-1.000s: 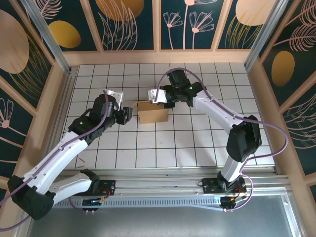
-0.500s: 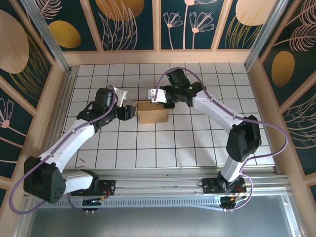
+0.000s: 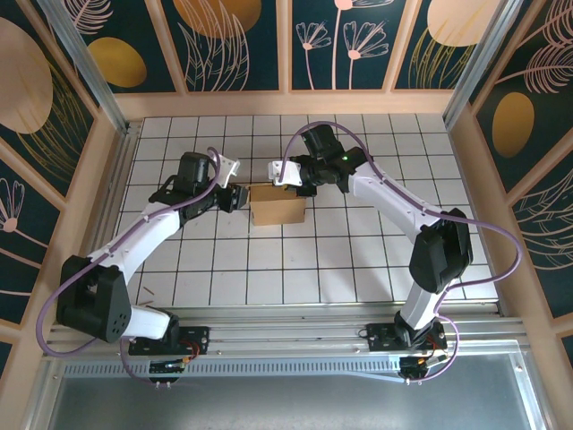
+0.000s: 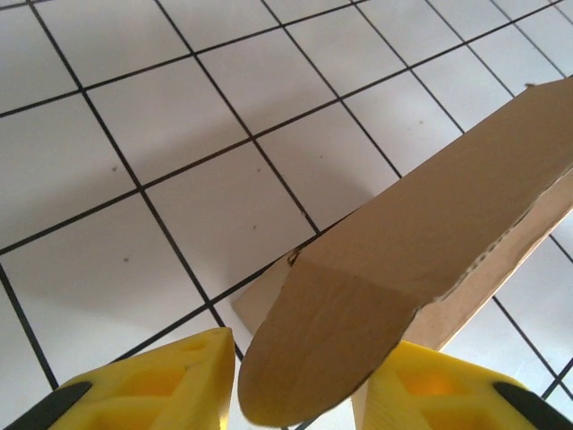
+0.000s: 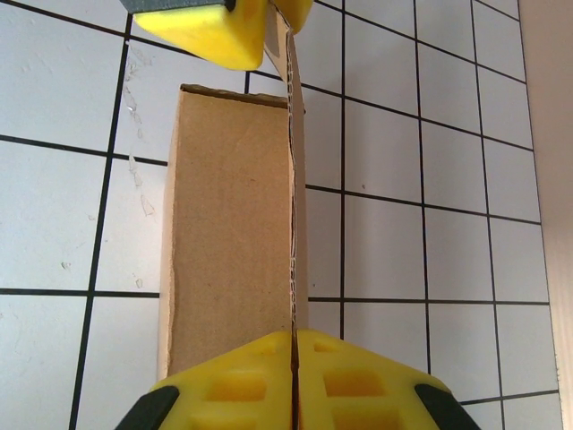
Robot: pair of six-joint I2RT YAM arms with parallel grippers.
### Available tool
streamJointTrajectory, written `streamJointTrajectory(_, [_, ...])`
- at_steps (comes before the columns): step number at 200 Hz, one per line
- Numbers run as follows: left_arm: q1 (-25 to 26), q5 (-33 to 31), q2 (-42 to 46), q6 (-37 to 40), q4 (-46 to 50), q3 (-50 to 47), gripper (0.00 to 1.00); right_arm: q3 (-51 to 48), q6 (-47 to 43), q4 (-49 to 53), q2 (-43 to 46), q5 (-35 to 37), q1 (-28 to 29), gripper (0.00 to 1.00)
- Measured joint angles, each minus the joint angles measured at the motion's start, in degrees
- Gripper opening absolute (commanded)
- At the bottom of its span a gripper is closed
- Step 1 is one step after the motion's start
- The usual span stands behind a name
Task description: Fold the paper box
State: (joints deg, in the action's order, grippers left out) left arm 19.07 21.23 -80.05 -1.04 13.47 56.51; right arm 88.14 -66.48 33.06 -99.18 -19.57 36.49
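beside paper box (image 3: 278, 206), left tool (image 3: 236, 197) nearer, gaping round flap (image 4: 331, 340), right tool (image 5: 294, 367) pinching wall (image 5: 293, 224)

I see the paper box (image 3: 278, 206) is plain brown, and the counter (image 3: 376, 260) has white tiles with dark lines. My left claw (image 4: 300, 390) and right claw (image 5: 293, 372) have yellow pads. The walls (image 3: 255, 63) are dark teal with golden leaves.

Teal wall panels (image 3: 242, 45) with gold discs and pale leaf drawings enclose a white, black-gridded tiled worktop (image 3: 358, 260).
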Motion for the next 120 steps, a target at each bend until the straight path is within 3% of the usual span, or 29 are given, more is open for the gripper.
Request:
streamJointTrajectory(18, [0.0, 0.98, 0.0, -0.74, -0.02, 0.72, 0.45, 0.0, 0.0, 0.0, 0.0, 0.0, 0.02, 0.09])
streamJointTrajectory(56, [0.0, 2.32, -0.07, -2.45, 0.0, 1.62, 0.3, 0.0, 0.76, 0.0, 0.0, 0.0, 0.07, 0.09])
streamJointTrajectory(120, [0.0, 2.34, -2.05, -3.91, 0.2, 3.45, 0.19, 0.61, 1.29, -0.02, -0.48, 0.11, 0.26, 0.09])
